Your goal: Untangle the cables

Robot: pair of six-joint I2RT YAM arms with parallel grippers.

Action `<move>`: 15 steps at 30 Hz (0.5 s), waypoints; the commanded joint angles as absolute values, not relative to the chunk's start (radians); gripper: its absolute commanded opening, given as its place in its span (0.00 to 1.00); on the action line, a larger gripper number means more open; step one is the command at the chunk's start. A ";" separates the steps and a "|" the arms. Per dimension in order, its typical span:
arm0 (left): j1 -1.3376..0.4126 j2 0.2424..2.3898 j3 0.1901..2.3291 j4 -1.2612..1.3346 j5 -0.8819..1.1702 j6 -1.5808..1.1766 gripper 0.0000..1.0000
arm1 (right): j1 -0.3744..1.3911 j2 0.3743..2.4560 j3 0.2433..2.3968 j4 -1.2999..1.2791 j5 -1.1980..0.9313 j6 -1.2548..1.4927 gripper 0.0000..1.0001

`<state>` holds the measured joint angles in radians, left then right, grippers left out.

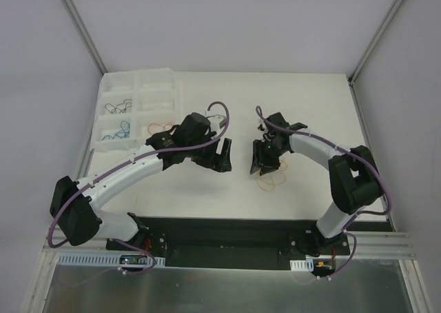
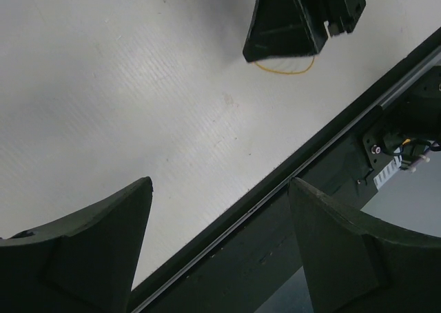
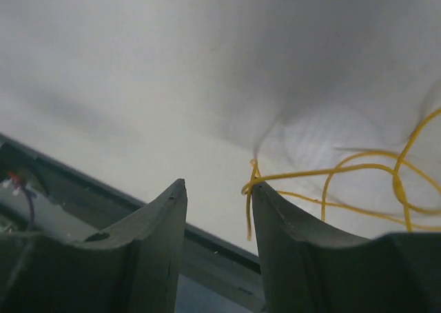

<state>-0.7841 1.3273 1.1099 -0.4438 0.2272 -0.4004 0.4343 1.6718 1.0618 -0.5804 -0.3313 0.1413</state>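
A thin yellow cable [image 1: 271, 180] lies in loose loops on the white table just in front of my right gripper [image 1: 265, 163]. In the right wrist view the right gripper [image 3: 219, 184] is open, and one end of the yellow cable [image 3: 386, 182] hangs over the tip of its right finger [image 3: 275, 216], with nothing between the jaws. My left gripper [image 1: 222, 158] is a little to the left of it, above the table. In the left wrist view the left gripper [image 2: 220, 182] is wide open and empty, and the yellow cable [image 2: 286, 69] peeks out under the right gripper [image 2: 296, 23].
A white compartment tray [image 1: 138, 85] stands at the back left, with a dark cable [image 1: 118, 108], a blue cable [image 1: 120, 130] and a red-orange cable [image 1: 162, 128] in its cells. The black base rail [image 1: 227, 230] runs along the near edge, also in the left wrist view [image 2: 289, 209].
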 commanded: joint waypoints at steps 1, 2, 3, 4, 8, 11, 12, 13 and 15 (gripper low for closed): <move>-0.775 1.298 1.075 -0.430 0.213 -0.423 0.79 | 0.518 1.595 1.092 -0.560 -0.506 0.213 0.45; -0.773 1.308 1.069 -0.431 0.216 -0.431 0.78 | 0.528 1.586 1.091 -0.554 -0.540 0.224 0.45; -0.770 1.316 1.066 -0.430 0.221 -0.434 0.78 | 0.528 1.577 1.086 -0.546 -0.566 0.235 0.45; -0.770 1.327 1.068 -0.430 0.227 -0.437 0.77 | 0.528 1.566 1.085 -0.542 -0.587 0.239 0.45; -0.770 1.383 1.078 -0.419 0.261 -0.453 0.78 | 0.500 1.505 1.091 -0.618 -0.514 0.181 0.54; -0.779 1.498 1.152 -0.417 0.343 -0.401 0.81 | 0.419 1.425 1.040 -0.660 -0.488 0.160 0.58; -0.785 1.543 1.187 -0.422 0.347 -0.382 0.84 | 0.382 1.398 1.010 -0.660 -0.494 0.158 0.59; -0.793 1.583 1.225 -0.425 0.351 -0.367 0.86 | 0.335 1.363 0.981 -0.661 -0.500 0.158 0.59; -0.807 1.669 1.303 -0.436 0.353 -0.333 0.90 | 0.246 1.298 0.915 -0.663 -0.512 0.144 0.63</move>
